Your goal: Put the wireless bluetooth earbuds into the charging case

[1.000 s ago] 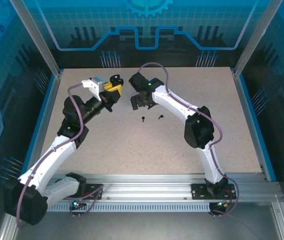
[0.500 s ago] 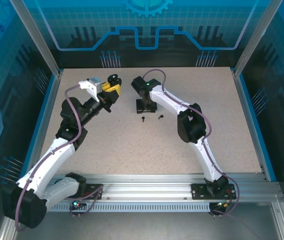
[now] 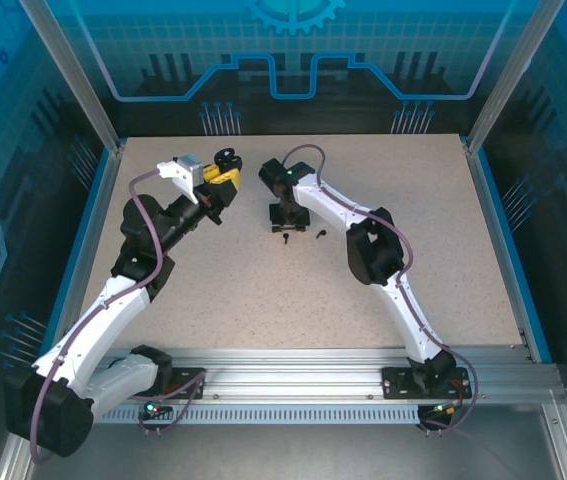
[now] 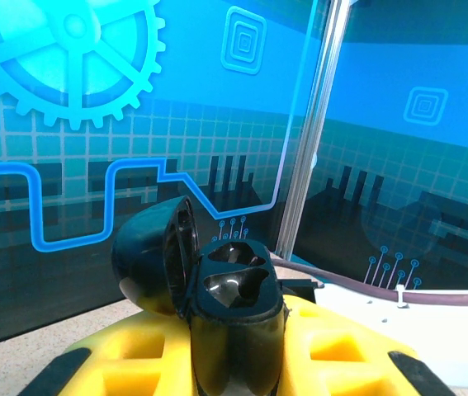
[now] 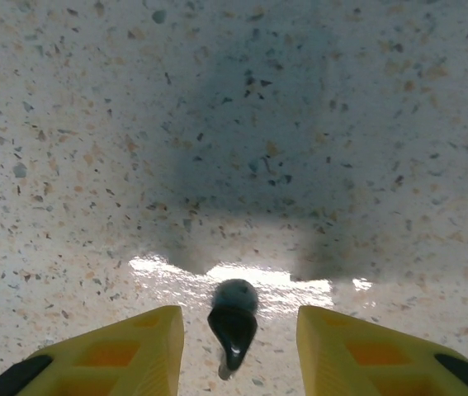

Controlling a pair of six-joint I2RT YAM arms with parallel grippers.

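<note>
From above, the left hand [image 3: 219,180] is raised off the tabletop [image 3: 263,300] and closed on the open black charging case [image 3: 227,158]. To the right of the case, and somewhat nearer the arm bases, the right hand [image 3: 288,216] is down at the surface. A black earbud [image 3: 286,238] shows at its near edge, and a second black earbud [image 3: 321,233] lies farther right of the case. The right arm is plainly the nearer one to both.

From the left wrist, the case stands upright between the yellow pads. Its lid [image 4: 155,254] is swung back to the left and the two seats gape upward, both seemingly vacant.

From the right wrist, the first earbud lies flat on the speckled surface, midway between the yellow fingers [image 5: 130,346]. There is a clear gap on either side, so the hand is partly open and has hold of nothing. The earbud's long axis runs along the fingers, with the round head away from the camera and the stem toward it. Closing would likely pinch it across its narrow sides. Being glossy and small, it could squirt out if the pads meet off-centre.
</note>
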